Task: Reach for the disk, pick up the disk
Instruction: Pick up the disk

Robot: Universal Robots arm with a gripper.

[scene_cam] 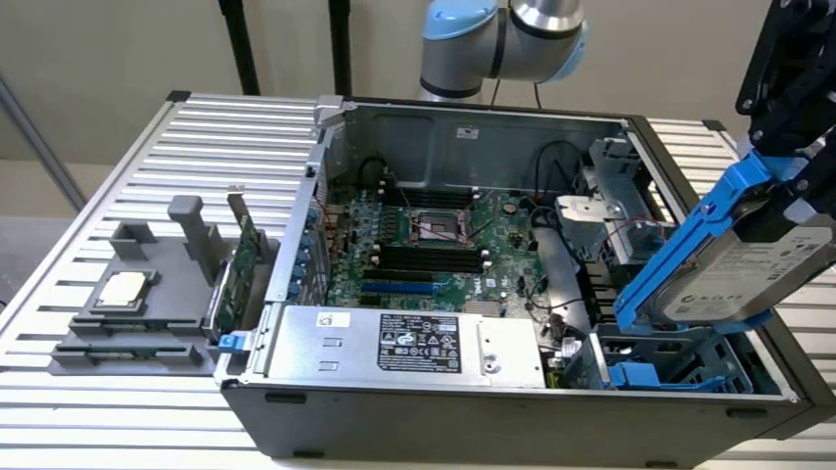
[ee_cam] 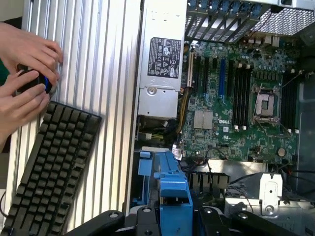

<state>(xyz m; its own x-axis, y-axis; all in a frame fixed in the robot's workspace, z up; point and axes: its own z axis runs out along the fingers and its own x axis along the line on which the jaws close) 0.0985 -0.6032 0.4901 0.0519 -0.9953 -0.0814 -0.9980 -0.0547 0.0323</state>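
Observation:
The disk [scene_cam: 755, 272] is a silver-grey hard drive with a white label, edged by a bright blue carrier frame [scene_cam: 679, 257]. It hangs tilted in the air over the blue drive bay [scene_cam: 660, 374], at the corner of the open computer case on the exterior view's right. My black gripper [scene_cam: 794, 162] comes down from above and is shut on the disk's upper end. In the wrist view the blue frame [ee_cam: 172, 189] sits between my gripper's [ee_cam: 174, 219] black fingers [ee_cam: 142, 216], with the case's inside beyond it.
The open case holds a green motherboard [scene_cam: 438, 245] and a silver power-supply box [scene_cam: 405, 343]. On the slatted table [scene_cam: 117, 176] a grey holder carries a small CPU chip [scene_cam: 123, 288], beside an upright card [scene_cam: 243, 257]. A person's hands [ee_cam: 24, 73] and a black keyboard [ee_cam: 51, 167] lie beside the case.

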